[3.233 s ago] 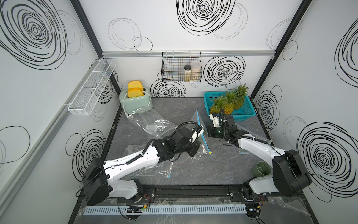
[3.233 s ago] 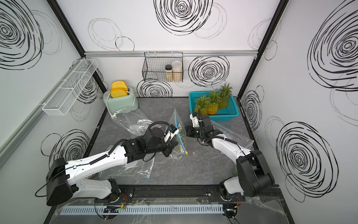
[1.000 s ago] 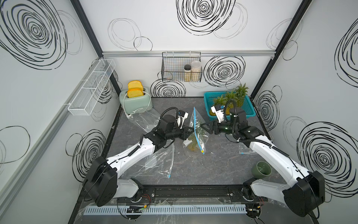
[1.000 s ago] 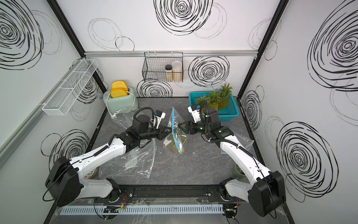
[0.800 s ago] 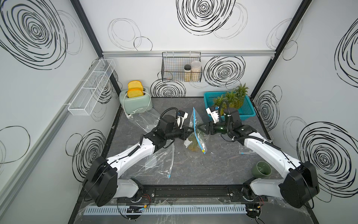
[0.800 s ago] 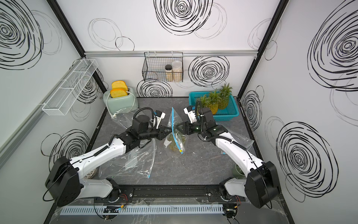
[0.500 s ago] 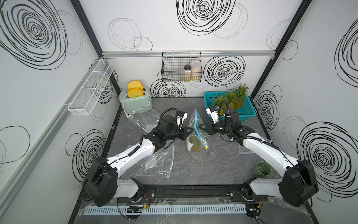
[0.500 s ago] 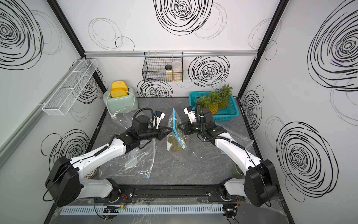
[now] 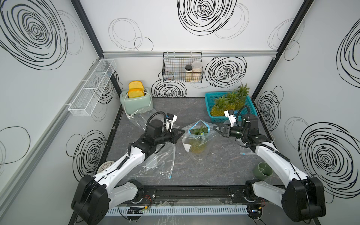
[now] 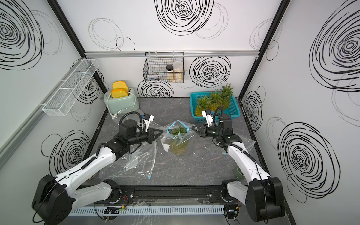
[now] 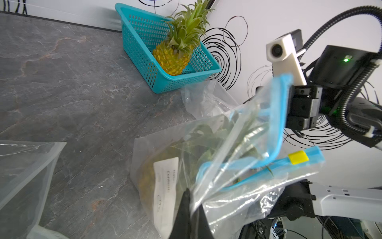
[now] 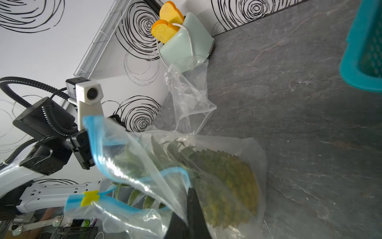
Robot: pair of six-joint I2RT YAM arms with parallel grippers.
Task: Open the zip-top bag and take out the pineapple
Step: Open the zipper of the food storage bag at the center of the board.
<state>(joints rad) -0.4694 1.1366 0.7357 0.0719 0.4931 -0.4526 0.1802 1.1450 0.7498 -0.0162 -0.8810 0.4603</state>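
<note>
Left gripper [image 9: 182,132]: jaws closed, pinching the clear film on one side of the zip-top bag [image 9: 196,137] just below the mouth; in the left wrist view, black fingertips [image 11: 183,211] pressed together with film caught between.
Right gripper [image 9: 214,127]: likewise closed, nipping the opposite side of the same bag; film trapped at the fingertips [image 12: 195,209] in the right wrist view.
Stance: tips facing each other across the bag, raised above the table [image 9: 214,165], one arm reaching in from each side.
Blue zip rim [image 9: 194,125]: parted, spread into a diamond between the two grips in both top views.
Yellow slider [image 11: 298,157]: sitting at one end of the zip track.
Pineapple [image 9: 197,148]: inside the bag, upright, green crown at the open mouth, yellow body low in the bag; near mid-table, between the arms; contact with the surface hard to judge.
White label [image 11: 165,182]: on the bag wall facing the left arm.
Empty bags [image 9: 159,161]: one crumpled beneath the left arm, one by the toaster, one under the right arm.
Teal basket [image 9: 208,101]: back right corner, holding loose pineapples [image 9: 226,103], well apart from the held bag.
Toaster [image 9: 136,102]: back left corner, two slices standing in the slots.
Green cup [image 9: 263,171]: front right, just beside the right arm.
</note>
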